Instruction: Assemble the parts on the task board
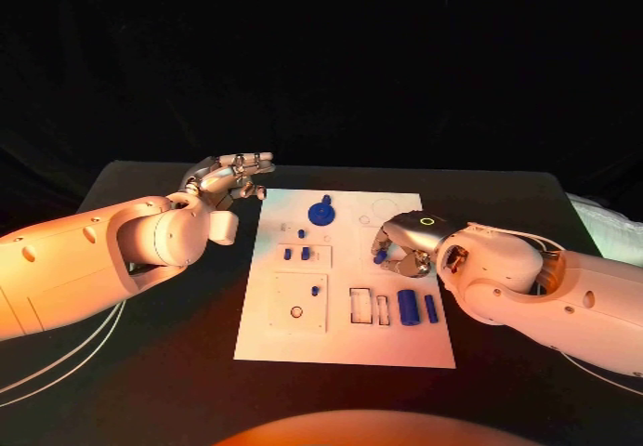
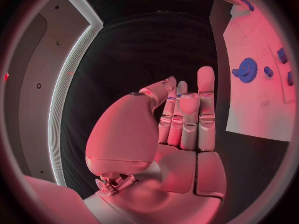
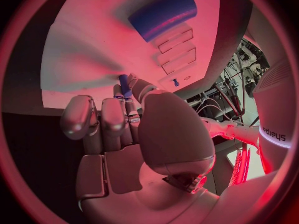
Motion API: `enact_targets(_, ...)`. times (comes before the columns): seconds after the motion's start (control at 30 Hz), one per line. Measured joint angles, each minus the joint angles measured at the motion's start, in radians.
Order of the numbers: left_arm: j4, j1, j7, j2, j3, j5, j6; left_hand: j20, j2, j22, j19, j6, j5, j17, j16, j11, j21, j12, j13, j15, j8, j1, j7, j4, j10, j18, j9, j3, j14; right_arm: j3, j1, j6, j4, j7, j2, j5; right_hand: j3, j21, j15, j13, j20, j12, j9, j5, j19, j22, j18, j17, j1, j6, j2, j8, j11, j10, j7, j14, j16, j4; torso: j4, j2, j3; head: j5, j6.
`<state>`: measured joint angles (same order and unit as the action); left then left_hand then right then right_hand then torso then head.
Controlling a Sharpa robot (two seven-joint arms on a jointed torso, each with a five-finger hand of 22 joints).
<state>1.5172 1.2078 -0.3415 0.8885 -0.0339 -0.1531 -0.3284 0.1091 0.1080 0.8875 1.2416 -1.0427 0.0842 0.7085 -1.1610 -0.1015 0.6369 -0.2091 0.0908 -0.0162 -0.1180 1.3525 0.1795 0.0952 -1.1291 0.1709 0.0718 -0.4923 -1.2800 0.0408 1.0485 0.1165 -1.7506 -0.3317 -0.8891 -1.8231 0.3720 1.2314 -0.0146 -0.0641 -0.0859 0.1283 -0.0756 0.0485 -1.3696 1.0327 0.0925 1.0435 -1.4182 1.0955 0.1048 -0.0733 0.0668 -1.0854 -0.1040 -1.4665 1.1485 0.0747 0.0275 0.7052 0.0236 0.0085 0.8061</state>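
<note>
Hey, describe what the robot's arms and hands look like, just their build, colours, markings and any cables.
Both arms are smooth, rounded white shells. The left arm has thin pale cables looping beneath it. The right arm has a small ring-shaped mark near its wrist, and the right wrist view shows dark lettering on the robot's white body. The left hand and right hand are silver metal with segmented, many-jointed fingers and rounded fingertips.

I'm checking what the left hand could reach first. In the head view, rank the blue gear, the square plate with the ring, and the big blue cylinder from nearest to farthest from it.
From the left hand:
1. Blue gear, top of the task board.
2. Square plate, lower left.
3. Big blue cylinder, lower right.
</note>
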Motion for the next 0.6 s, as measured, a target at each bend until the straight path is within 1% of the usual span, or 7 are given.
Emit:
enact_targets(0.1,0.000,0.000,0.001,0.000,0.000,0.000,0.001,0.000,0.000,0.000,0.000,0.000,0.000,0.000,0.000,0.000,0.000,0.000,0.000,0.000,0.000,0.000,0.000,0.000,0.000,0.000,0.000,0.000,0.000,0.001,0.000,0.001,0.001,0.000,0.002,-0.003,0.008,0.000,0.000,0.000,0.000,0.008,-0.002,0.000,0.000,0.003,0.000,0.000,0.003,0.016,-0.011,-0.007,-0.001,-0.027,0.001,0.000,0.000,0.005,0.0000,0.000,0.0000,-0.001,0.000)
enact_targets(0.2,0.000,0.000,0.001,0.000,0.000,0.000,0.001,0.000,0.000,-0.001,0.000,0.000,0.000,-0.001,0.000,0.000,0.000,0.000,0.000,0.000,0.000,0.000,0.000,0.000,0.000,0.000,0.000,0.000,0.000,0.001,0.001,0.004,0.001,0.000,0.003,-0.004,0.015,0.000,0.000,-0.001,0.000,0.013,-0.006,0.000,0.000,0.009,0.000,0.003,0.006,0.031,-0.014,-0.012,-0.002,-0.055,-0.002,0.000,0.000,0.007,0.0000,0.000,-0.0004,-0.001,0.000)
enact_targets(0.33,-0.001,0.000,0.002,0.000,0.000,0.001,0.002,0.000,0.000,-0.001,0.000,0.000,0.000,-0.001,0.000,0.000,0.000,0.000,0.000,0.000,0.000,0.000,0.000,0.000,0.000,0.000,0.000,0.000,0.000,0.000,0.000,0.018,0.001,0.000,0.004,-0.005,0.032,0.008,-0.001,-0.003,0.007,0.019,-0.007,-0.003,-0.007,0.022,0.000,0.014,0.007,0.057,-0.019,-0.020,-0.008,-0.096,-0.004,0.001,0.013,-0.002,-0.0001,0.000,-0.0003,-0.001,0.002)
enact_targets(0.4,-0.001,0.000,0.002,0.000,0.000,0.001,0.002,0.000,0.000,-0.001,0.000,0.000,0.000,-0.001,0.000,0.000,0.000,0.000,0.000,0.000,0.000,0.000,0.000,0.000,0.000,0.000,0.000,0.000,0.000,0.000,0.000,0.030,0.001,-0.001,0.004,-0.006,0.045,0.016,-0.011,-0.004,0.011,0.024,-0.008,-0.005,-0.011,0.029,0.000,0.021,0.001,0.066,-0.025,-0.024,-0.002,-0.107,-0.006,0.000,0.019,-0.015,-0.0001,0.000,-0.0003,-0.001,0.002)
enact_targets(0.5,-0.001,0.000,0.002,0.000,0.000,0.001,0.002,0.000,0.000,-0.001,0.000,0.000,0.000,-0.001,0.000,0.000,0.000,0.000,0.000,0.000,0.000,0.000,0.000,0.000,0.000,0.000,0.000,0.000,0.000,-0.001,-0.001,0.055,-0.001,-0.001,0.003,-0.009,0.067,0.022,-0.011,-0.009,0.014,0.026,-0.009,-0.006,-0.014,0.037,0.000,0.030,-0.002,0.072,-0.028,-0.027,0.009,-0.119,-0.008,0.000,0.027,-0.037,-0.0001,0.000,-0.0003,-0.001,0.002)
enact_targets(0.57,-0.001,0.000,0.002,0.000,0.000,0.001,0.002,0.000,0.000,-0.001,0.000,0.000,0.000,-0.001,0.000,0.000,0.000,0.000,0.000,0.000,0.000,0.000,0.000,0.000,0.000,0.000,0.000,0.000,0.000,-0.002,-0.002,0.069,-0.005,-0.002,0.002,-0.010,0.077,0.022,-0.011,-0.010,0.014,0.026,-0.017,-0.005,-0.014,0.039,0.000,0.032,-0.002,0.072,-0.027,-0.027,0.011,-0.120,-0.008,0.000,0.027,-0.047,0.0000,0.000,-0.0002,-0.001,0.002)
enact_targets(0.6,-0.001,0.000,0.002,0.000,0.000,0.001,0.002,0.000,0.000,-0.001,0.000,0.000,0.000,-0.001,0.000,0.000,0.000,0.000,0.000,0.000,0.000,0.000,0.000,0.000,0.000,0.000,0.000,0.000,0.000,-0.002,-0.003,0.079,-0.008,-0.002,0.000,-0.011,0.082,0.022,-0.011,-0.010,0.014,0.026,-0.021,-0.002,-0.014,0.039,0.000,0.032,-0.007,0.072,-0.023,-0.027,0.011,-0.121,-0.008,0.000,0.027,-0.052,-0.0001,0.000,-0.0002,-0.002,0.002)
